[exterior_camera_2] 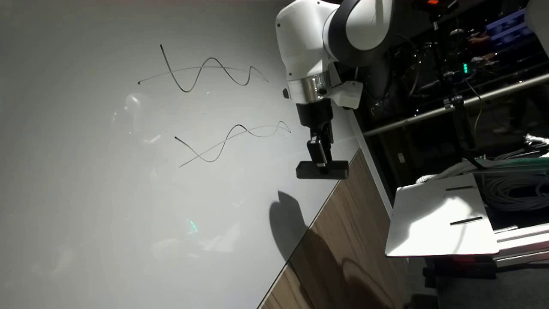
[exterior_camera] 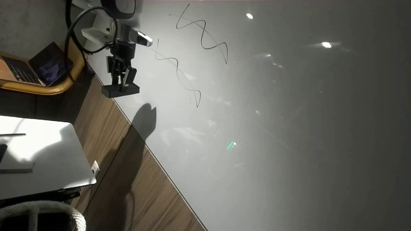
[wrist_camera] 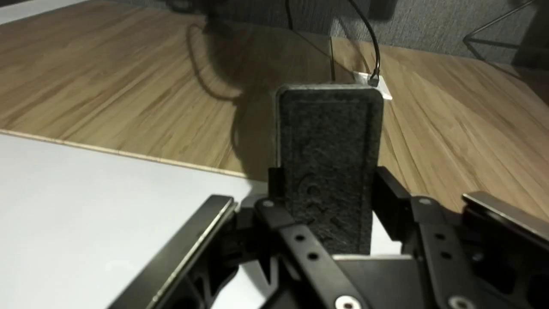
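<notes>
Black block (exterior_camera: 115, 92) at ten o'clock in an exterior view, pinched by the tool (wrist_camera: 330, 197), fingers (wrist_camera: 392, 206) on opposite sides. Shadow (exterior_camera: 144, 120) lies apart, at five o'clock from it, so block looks clear of the whiteboard (exterior_camera: 279, 106). Further right, at two o'clock from block: wavy lines (exterior_camera: 203, 29). Good carrying likely needs a firm centred pinch, broad face parallel to the board, slow moves, no corner knocks.

Brown wood-grain table surface (exterior_camera: 160, 189), partly in shadow | white rectangular outlet (exterior_camera: 95, 167) set in it, thin black cable (wrist_camera: 376, 51) plugged in | dull grey floor (exterior_camera_2: 493, 294) | yellow curved-rimmed seat (exterior_camera: 32, 90) | white round-cornered tabletop (exterior_camera: 57, 166) under strong glare, pale rope-wrapped curved frame (exterior_camera: 41, 204) beside it | slender metal rail (exterior_camera_2: 429, 114) against a dark area, in an exterior view
</notes>
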